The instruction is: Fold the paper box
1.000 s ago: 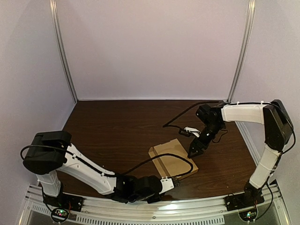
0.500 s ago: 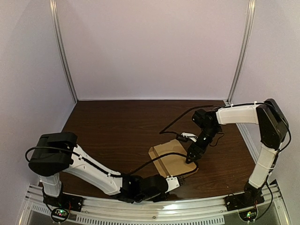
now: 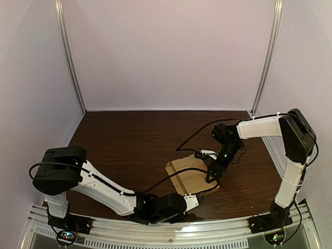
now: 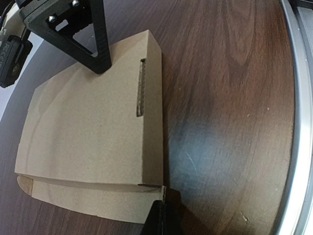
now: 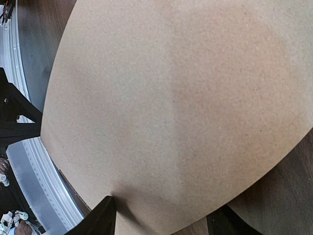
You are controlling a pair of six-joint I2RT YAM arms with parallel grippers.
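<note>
Cardboard's the whole story here: the paper box is lying on the bench with its side walls raised, down around 5 o'clock in the overhead view. It's already a shallow container, but I can't see whether anything is in it. The only feature on the top panel is a narrow slot. My right gripper is planted on the box's 3 o'clock edge, fingers spread wide, tips touching the card. The left gripper sits low at the box's 6 o'clock edge, right against the near corner. Honestly can't tell whether it's open or closed, since its wrist cam only shows one dark tip. My worry is that the bench looks slick, so if the left side pushes in before the right has real downward pressure, the box probably skates away instead of staying put. Lean too hard and I'd guess the panel creases off its score lines.
</note>
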